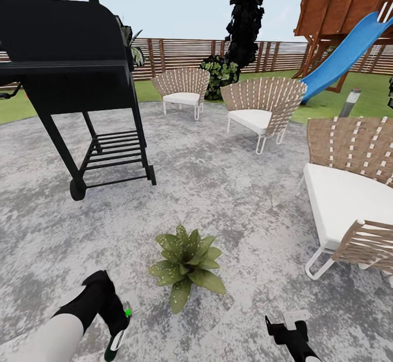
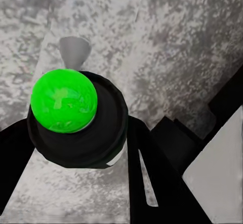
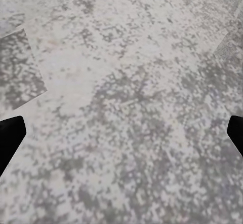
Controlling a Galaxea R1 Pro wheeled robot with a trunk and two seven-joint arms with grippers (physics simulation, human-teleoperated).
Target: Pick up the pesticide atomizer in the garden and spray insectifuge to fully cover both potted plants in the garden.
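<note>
One potted plant (image 1: 186,264), a low rosette of speckled green leaves, sits on the stone patio (image 1: 218,187) just ahead of me. The pesticide atomizer (image 2: 81,133) is a dark bottle with a bright green tip (image 2: 64,100). My left gripper (image 2: 76,143) is shut on it, with black fingers (image 2: 152,178) on either side. In the head view that left gripper (image 1: 121,319) hovers low, left of the plant, and the atomizer's green tip (image 1: 128,313) peeks out. My right gripper (image 1: 285,324) is right of the plant. Its fingertips (image 3: 10,138) are spread wide over bare stone.
A black grill (image 1: 71,72) on wheels stands at the left. Two wicker chairs (image 1: 262,108) are at the back, and a larger wicker seat (image 1: 349,187) is close on the right. Behind are a slatted fence (image 1: 180,53), a blue slide (image 1: 341,53) and a grey bollard light (image 1: 349,102).
</note>
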